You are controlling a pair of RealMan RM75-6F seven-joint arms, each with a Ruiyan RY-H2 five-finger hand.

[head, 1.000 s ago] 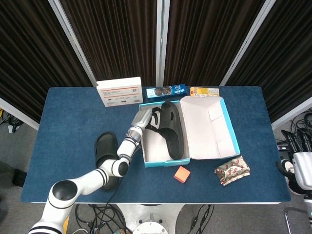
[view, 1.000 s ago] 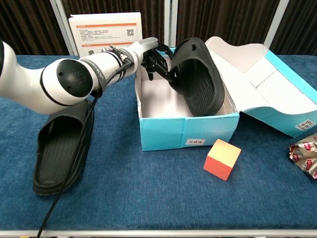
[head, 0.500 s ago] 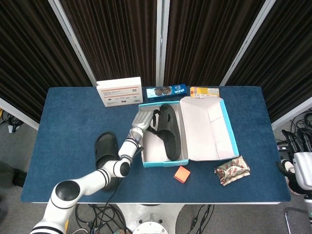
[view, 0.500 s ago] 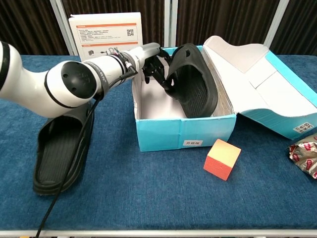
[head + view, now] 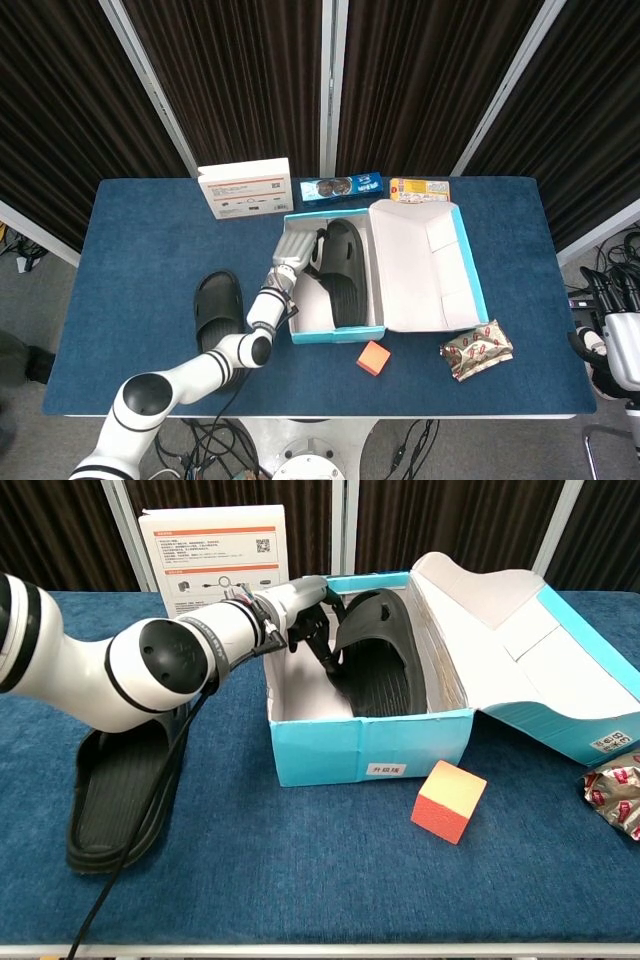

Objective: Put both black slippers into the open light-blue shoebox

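One black slipper leans tilted inside the open light-blue shoebox, its sole towards the lid side. My left hand reaches over the box's left wall and grips this slipper by its strap. The second black slipper lies flat on the blue table left of the box, partly under my left arm. At the right edge of the head view, off the table, my right hand shows as a white shape with black fingers.
An orange cube sits just in front of the box. A crumpled snack packet lies at the front right. A white carton, a cookie pack and a yellow pack line the back edge.
My left hand has lowered the slipper deeper into the shoebox. The box has slid a little to the left. The other slipper has stayed put.
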